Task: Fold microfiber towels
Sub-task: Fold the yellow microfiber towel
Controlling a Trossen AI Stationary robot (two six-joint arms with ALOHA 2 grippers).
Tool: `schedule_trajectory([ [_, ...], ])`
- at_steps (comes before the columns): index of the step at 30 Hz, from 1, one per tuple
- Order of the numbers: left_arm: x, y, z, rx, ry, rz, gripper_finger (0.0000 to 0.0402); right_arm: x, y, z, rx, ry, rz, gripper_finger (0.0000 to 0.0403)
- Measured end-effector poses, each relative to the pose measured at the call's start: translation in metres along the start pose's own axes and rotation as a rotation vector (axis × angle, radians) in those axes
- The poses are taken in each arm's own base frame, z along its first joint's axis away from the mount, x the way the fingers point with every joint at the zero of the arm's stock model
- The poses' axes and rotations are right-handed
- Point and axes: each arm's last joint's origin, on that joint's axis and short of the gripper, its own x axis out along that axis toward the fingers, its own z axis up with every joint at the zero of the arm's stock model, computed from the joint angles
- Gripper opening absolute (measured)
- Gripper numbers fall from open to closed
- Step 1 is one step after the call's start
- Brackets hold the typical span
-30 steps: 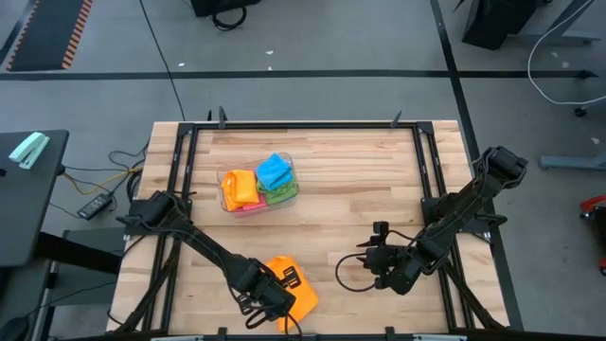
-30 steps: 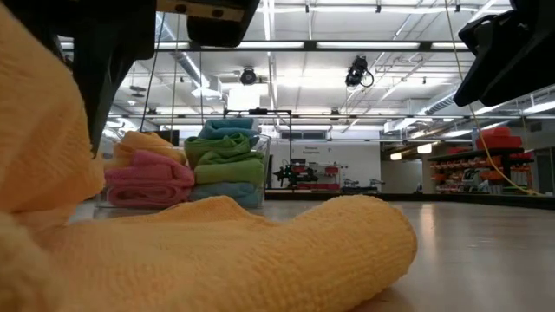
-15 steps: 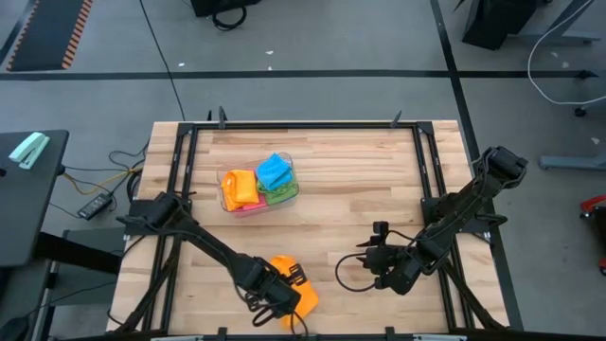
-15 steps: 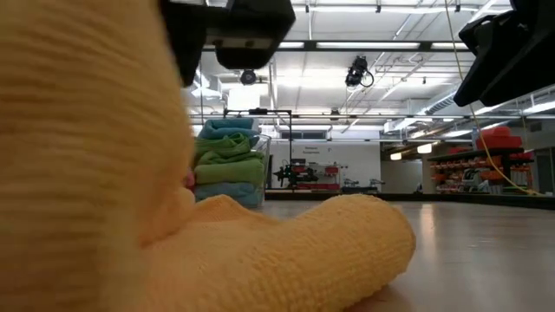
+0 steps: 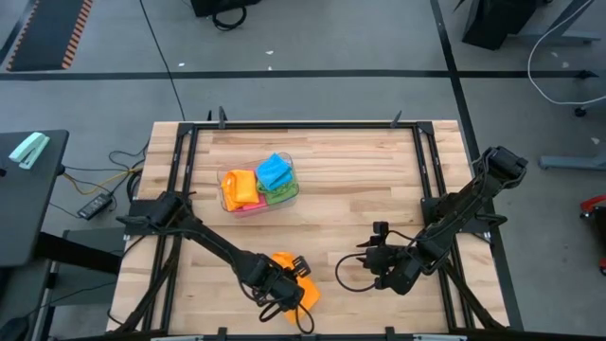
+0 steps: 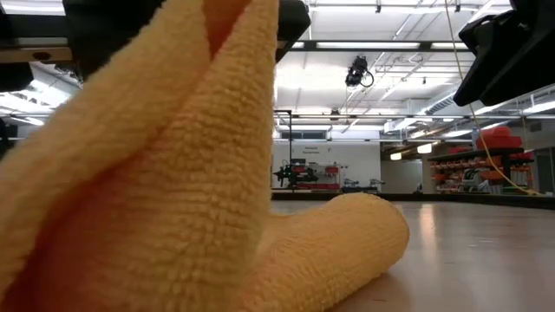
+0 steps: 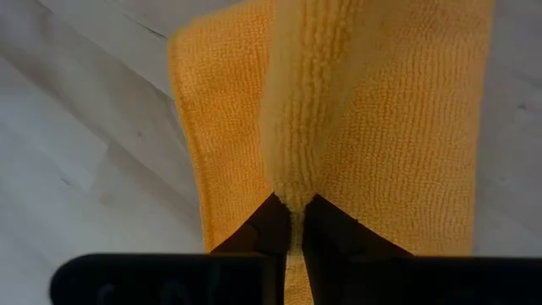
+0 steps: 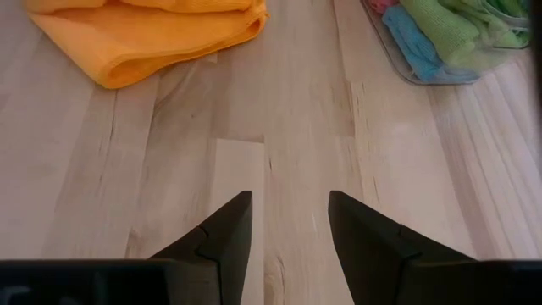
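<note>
1. The wooden surface [image 5: 331, 218] carries everything, with my two arms reaching in from its left and right sides.
2. A clear tub [image 5: 258, 188] sits toward the far left, packed with folded towels [image 5: 273, 172] in orange, blue, green and pink.
3. The orange towel [image 5: 301, 291] lies at the near edge, left of centre, one fold raised.
4. My left jaws [image 7: 292, 222] are clamped on that raised fold.
5. My right jaws [image 8: 288, 222] stand apart, empty, hovering right of the orange towel.
</note>
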Motion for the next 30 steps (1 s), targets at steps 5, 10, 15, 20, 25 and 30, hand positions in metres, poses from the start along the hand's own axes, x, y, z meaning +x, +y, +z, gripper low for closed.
schedule_trajectory([
  [5,0.0,0.003,-0.002,-0.004,0.015,0.029,0.0022,0.0,0.0,0.0,0.0,0.0,0.0,0.0166],
  [10,-0.001,0.004,-0.002,-0.002,0.022,0.041,0.0022,0.0,0.0,0.0,0.0,-0.001,0.0,0.0166],
  [15,-0.002,0.008,-0.001,-0.006,0.026,0.079,0.0039,0.0,0.0,0.0,0.002,-0.001,0.001,0.0166],
  [20,0.002,0.019,-0.006,-0.065,0.03,0.095,0.0044,0.0,0.0,0.0,0.003,-0.003,0.002,0.0166],
  [25,0.013,0.025,-0.012,-0.112,0.043,0.097,0.0062,0.0,0.0,0.0,0.003,-0.003,0.002,0.0166],
  [30,0.019,0.031,-0.013,-0.142,0.029,0.112,0.0096,0.001,0.0,-0.002,0.005,-0.007,0.004,0.0166],
])
